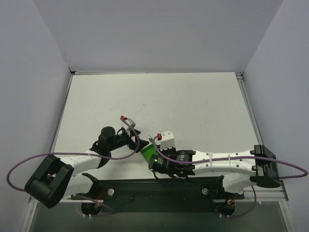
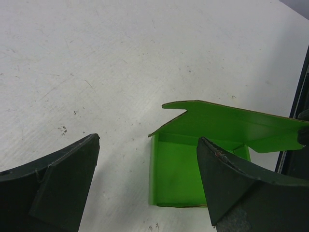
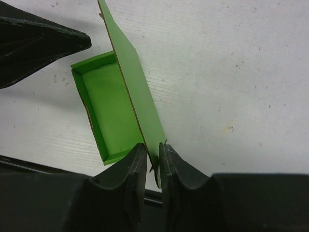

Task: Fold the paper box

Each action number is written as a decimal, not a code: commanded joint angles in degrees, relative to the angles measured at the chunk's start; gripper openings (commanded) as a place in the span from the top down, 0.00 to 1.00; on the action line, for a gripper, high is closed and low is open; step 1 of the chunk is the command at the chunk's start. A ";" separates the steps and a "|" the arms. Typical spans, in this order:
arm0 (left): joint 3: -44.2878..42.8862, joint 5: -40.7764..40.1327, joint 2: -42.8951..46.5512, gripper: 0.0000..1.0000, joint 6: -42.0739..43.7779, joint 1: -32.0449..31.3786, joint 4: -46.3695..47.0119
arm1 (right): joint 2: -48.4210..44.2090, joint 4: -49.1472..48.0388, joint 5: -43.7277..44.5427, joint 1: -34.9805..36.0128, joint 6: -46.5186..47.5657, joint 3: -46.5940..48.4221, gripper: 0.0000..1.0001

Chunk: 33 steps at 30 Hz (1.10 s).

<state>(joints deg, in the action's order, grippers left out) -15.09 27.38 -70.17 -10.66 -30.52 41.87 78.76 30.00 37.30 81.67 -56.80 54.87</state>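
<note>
Near desk (image 1: 169,96) near edge, centre: bright green thin card box (image 3: 108,108), open side up. Right hand (image 3: 153,151) clamped on its upright flap (image 3: 140,104), flap running lengthwise away from it. Left hand (image 2: 147,140) spread wide, just beside box.

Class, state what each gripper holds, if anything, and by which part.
The right gripper pinches the box by the edge of its raised flap; the left gripper holds nothing.

On table (image 1: 193,101), near front edge, centre: paper box (image 1: 146,153). Just left of it, left hand (image 2: 147,140); just right, right hand (image 3: 153,147), upright flap (image 3: 137,92) between its fingers. The tray (image 3: 104,111) lies on flap's side toward left hand.
</note>
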 commanded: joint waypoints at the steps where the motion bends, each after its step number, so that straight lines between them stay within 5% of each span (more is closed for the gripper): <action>1: -2.40 0.92 -0.32 0.09 1.34 0.73 2.25 | 1.04 2.43 -0.82 -0.81 4.31 2.17 0.84; 9: -2.14 3.12 0.03 0.09 1.69 1.08 2.17 | -1.67 -2.21 -4.68 -4.66 20.99 0.59 0.96; 18: -2.31 6.81 0.39 0.08 3.01 1.26 1.64 | -14.59 -15.58 -29.20 -15.83 43.85 -8.11 1.00; 28: -2.40 7.17 -0.14 0.08 2.04 1.61 2.69 | -15.40 -11.81 -41.25 -19.53 50.38 -5.83 1.00; 33: -2.31 7.43 0.12 0.40 1.69 1.61 2.43 | -14.95 -11.37 -40.81 -19.70 50.47 -5.48 1.00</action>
<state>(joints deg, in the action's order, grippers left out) -15.49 33.21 -70.32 -8.78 -29.26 41.89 63.44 17.30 -2.04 62.54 -8.19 47.33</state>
